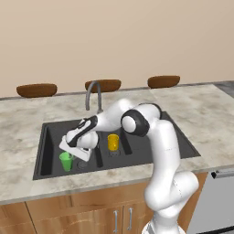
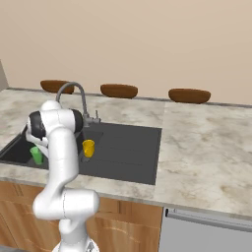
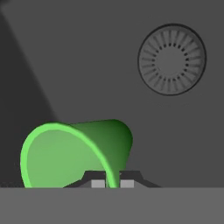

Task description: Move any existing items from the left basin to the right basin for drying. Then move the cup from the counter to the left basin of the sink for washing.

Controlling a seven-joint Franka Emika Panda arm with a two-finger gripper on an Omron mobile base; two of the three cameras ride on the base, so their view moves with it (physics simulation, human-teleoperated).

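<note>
While the arm reaches down into the sink [image 1: 45, 137], the gripper [image 3: 109, 181] pinches the rim of the green cup [image 3: 74, 153] inside the left basin [image 1: 50, 151].

From the hand view we see the cup's open mouth, its rim wall between the two fingertips [image 3: 97, 183], and one round drain [image 3: 172, 59] well apart from it on bare dark floor; the base views do not give this. From the left base view we see the cup standing upright near the front wall of the basin, and one yellow cup [image 1: 113, 142] in the right basin [image 1: 119, 148]. We count two cups, one faucet [image 1: 93, 93] and three brown chair backs behind the counter [image 1: 201, 114].
</note>
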